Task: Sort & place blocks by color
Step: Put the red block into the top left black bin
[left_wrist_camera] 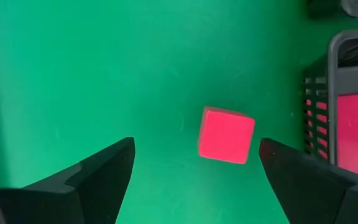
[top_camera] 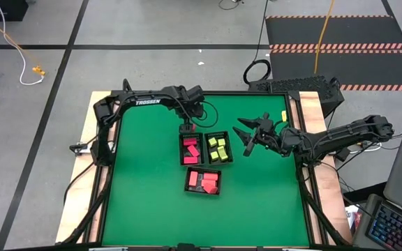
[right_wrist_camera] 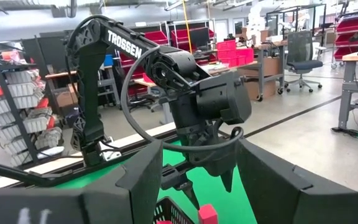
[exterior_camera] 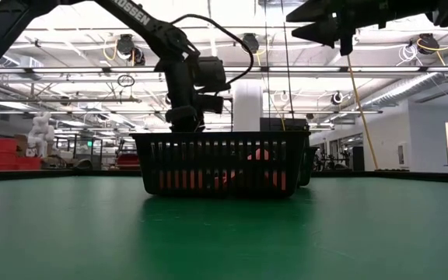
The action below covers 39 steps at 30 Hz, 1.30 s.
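Hovering above the green table mat (top_camera: pixel 152 202), the left gripper (left_wrist_camera: pixel 194 168) stands with its two dark fingers spread wide, and a small red cube-shaped block (left_wrist_camera: pixel 226 135) lies on the mat in the gap between them, slightly toward the right finger in the left wrist view. The cube looks about as wide as it is long, so no long axis governs the approach; a straight descent would seem to bracket it. In the high view this gripper sits at upper centre, just above the black mesh tray of red blocks (top_camera: pixel 190 148), whose wall (left_wrist_camera: pixel 340 99) shows at the right edge of the wrist picture, close beside the cube. The right gripper (top_camera: pixel 246 137) waits right of the black mesh tray of yellow-green blocks (top_camera: pixel 218 148), fingers parted and empty, clearly the farther arm. A third black mesh tray holding red blocks (top_camera: pixel 203 181) lies below. From overhead the cube is partly hidden under the left wrist; the low view shows only mesh basket walls.
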Each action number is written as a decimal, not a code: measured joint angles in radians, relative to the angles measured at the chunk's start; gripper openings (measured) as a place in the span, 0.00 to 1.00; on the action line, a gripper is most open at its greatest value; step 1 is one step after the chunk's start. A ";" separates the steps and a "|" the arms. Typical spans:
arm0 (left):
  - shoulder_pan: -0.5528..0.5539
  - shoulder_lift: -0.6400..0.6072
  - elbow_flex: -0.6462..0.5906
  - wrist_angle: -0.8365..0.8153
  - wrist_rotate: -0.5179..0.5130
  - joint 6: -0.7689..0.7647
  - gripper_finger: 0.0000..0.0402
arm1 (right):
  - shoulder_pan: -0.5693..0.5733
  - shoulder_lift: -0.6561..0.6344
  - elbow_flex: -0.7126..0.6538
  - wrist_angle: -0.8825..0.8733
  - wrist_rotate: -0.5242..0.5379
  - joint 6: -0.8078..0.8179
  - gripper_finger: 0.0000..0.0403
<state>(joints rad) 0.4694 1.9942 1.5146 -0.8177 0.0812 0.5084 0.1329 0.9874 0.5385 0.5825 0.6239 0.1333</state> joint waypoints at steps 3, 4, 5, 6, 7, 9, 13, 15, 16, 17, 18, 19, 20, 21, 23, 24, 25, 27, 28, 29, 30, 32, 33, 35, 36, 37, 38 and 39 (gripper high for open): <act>-0.007 0.000 0.000 0.001 0.004 -0.006 0.86 | 0.000 0.000 0.000 0.006 0.000 0.000 0.49; -0.008 0.000 0.000 0.002 0.005 -0.006 0.86 | 0.000 0.000 0.000 0.005 0.000 0.000 0.49; -0.009 0.000 0.000 0.003 0.005 -0.007 0.86 | 0.000 0.000 0.000 0.005 0.000 0.001 0.49; -0.010 0.000 0.000 0.003 0.005 -0.012 0.86 | 0.000 0.000 0.000 0.005 0.000 0.001 0.49; -0.010 0.003 0.000 0.003 0.005 -0.013 0.86 | 0.000 0.000 0.000 0.005 0.000 0.002 0.49; -0.014 0.016 0.000 0.003 0.005 -0.015 0.86 | 0.000 0.000 0.000 0.006 0.000 0.003 0.49; -0.021 0.049 -0.001 -0.004 -0.004 -0.020 0.86 | 0.000 0.000 0.001 0.013 0.000 0.003 0.49; -0.025 0.064 -0.001 -0.002 -0.007 -0.020 0.86 | 0.001 0.000 0.001 0.012 -0.002 0.004 0.49; -0.028 0.070 -0.001 0.004 -0.007 -0.019 0.86 | 0.001 0.000 0.001 0.012 -0.002 0.004 0.49; -0.028 0.076 -0.001 0.006 -0.010 -0.016 0.86 | 0.003 0.000 0.001 0.012 -0.003 0.003 0.49; -0.029 0.081 -0.001 0.008 -0.010 -0.012 0.86 | 0.005 0.000 0.001 0.013 -0.003 0.003 0.49; -0.029 0.082 -0.001 0.012 -0.010 -0.012 0.86 | 0.006 0.000 0.001 0.013 -0.002 0.000 0.49; -0.030 0.082 -0.001 0.014 -0.010 -0.012 0.86 | 0.006 0.000 0.001 0.012 -0.002 -0.004 0.49; -0.031 0.082 -0.001 0.016 -0.011 -0.009 0.86 | 0.006 0.000 0.001 0.013 -0.002 -0.006 0.49; -0.031 0.082 -0.001 0.023 -0.011 -0.005 0.86 | 0.006 0.000 0.001 0.015 -0.002 -0.007 0.49; -0.032 0.082 -0.001 0.028 -0.011 -0.006 0.86 | 0.006 0.000 0.001 0.017 -0.002 -0.009 0.49; -0.032 0.082 -0.001 0.031 -0.011 -0.006 0.86 | 0.006 0.000 0.001 0.019 -0.001 -0.011 0.49; -0.032 0.083 -0.001 0.036 -0.011 -0.009 0.86 | 0.006 0.000 0.001 0.019 -0.001 -0.011 0.49; -0.032 0.089 -0.001 0.042 -0.011 -0.010 0.86 | 0.006 0.000 0.001 0.019 -0.001 -0.011 0.49; -0.031 0.094 -0.001 0.047 -0.011 -0.013 0.86 | 0.006 0.000 0.001 0.019 -0.001 -0.010 0.49; -0.032 0.099 -0.001 0.046 -0.011 -0.019 0.86 | 0.006 0.000 0.001 0.019 -0.001 -0.008 0.49; -0.034 0.110 -0.002 0.047 -0.016 -0.022 0.85 | 0.006 0.000 0.001 0.019 -0.001 -0.007 0.49; -0.034 0.112 -0.002 0.047 -0.016 -0.023 0.84 | 0.006 0.000 0.001 0.017 -0.001 -0.006 0.49; -0.034 0.112 -0.002 0.043 -0.028 -0.023 0.79 | 0.006 0.000 0.001 0.013 -0.001 -0.004 0.49; -0.036 0.112 -0.002 0.043 -0.033 -0.023 0.77 | 0.006 0.000 0.001 0.013 -0.001 -0.004 0.49; -0.036 0.112 -0.002 0.043 -0.035 -0.023 0.74 | 0.006 0.000 0.001 0.012 -0.001 -0.004 0.49; -0.036 0.111 -0.002 0.043 -0.035 -0.023 0.71 | 0.006 0.000 0.001 0.013 -0.001 -0.004 0.49; -0.036 0.109 -0.002 0.042 -0.039 -0.023 0.68 | 0.006 0.000 0.001 0.013 -0.001 -0.004 0.49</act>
<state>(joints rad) 0.4335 2.1028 1.5127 -0.7752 0.0419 0.4850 0.1394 0.9878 0.5396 0.5953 0.6231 0.1295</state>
